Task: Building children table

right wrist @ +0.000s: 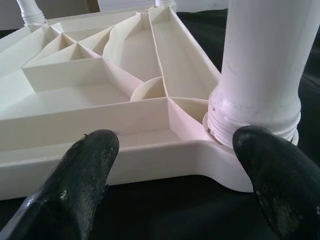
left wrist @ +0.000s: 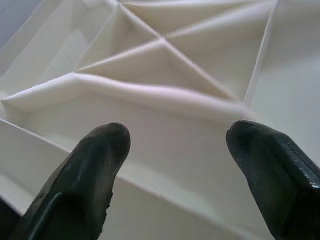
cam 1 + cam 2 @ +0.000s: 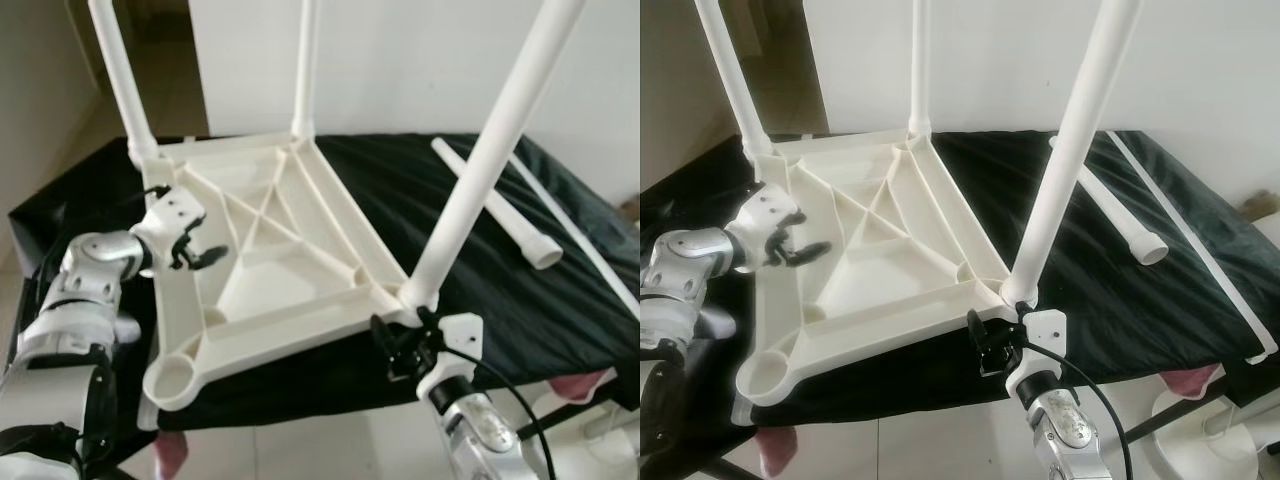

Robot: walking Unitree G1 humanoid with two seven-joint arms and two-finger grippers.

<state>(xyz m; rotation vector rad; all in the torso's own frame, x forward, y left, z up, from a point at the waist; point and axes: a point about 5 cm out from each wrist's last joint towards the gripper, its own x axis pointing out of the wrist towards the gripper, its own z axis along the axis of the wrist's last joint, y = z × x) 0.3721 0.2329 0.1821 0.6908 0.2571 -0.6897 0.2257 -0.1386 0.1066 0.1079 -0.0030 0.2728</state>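
Note:
A white plastic table top (image 3: 270, 250) lies upside down on a black cloth, ribs facing up. Three white legs stand in its corner sockets: back left (image 3: 122, 75), back middle (image 3: 306, 65) and front right (image 3: 490, 150). The near left socket (image 3: 172, 380) holds no leg. A loose leg (image 3: 495, 205) lies on the cloth to the right. My left gripper (image 3: 195, 255) is open over the top's left rim, its fingertips (image 2: 102, 150) above the ribs. My right gripper (image 3: 400, 355) is open at the front right corner, just before the screwed-in leg's base (image 1: 255, 115).
The black cloth (image 3: 480, 280) covers a low platform whose front edge runs just below the table top. A thin white strip (image 3: 575, 235) lies along the right side. A pale wall stands behind, and tiled floor (image 3: 320, 450) shows in front.

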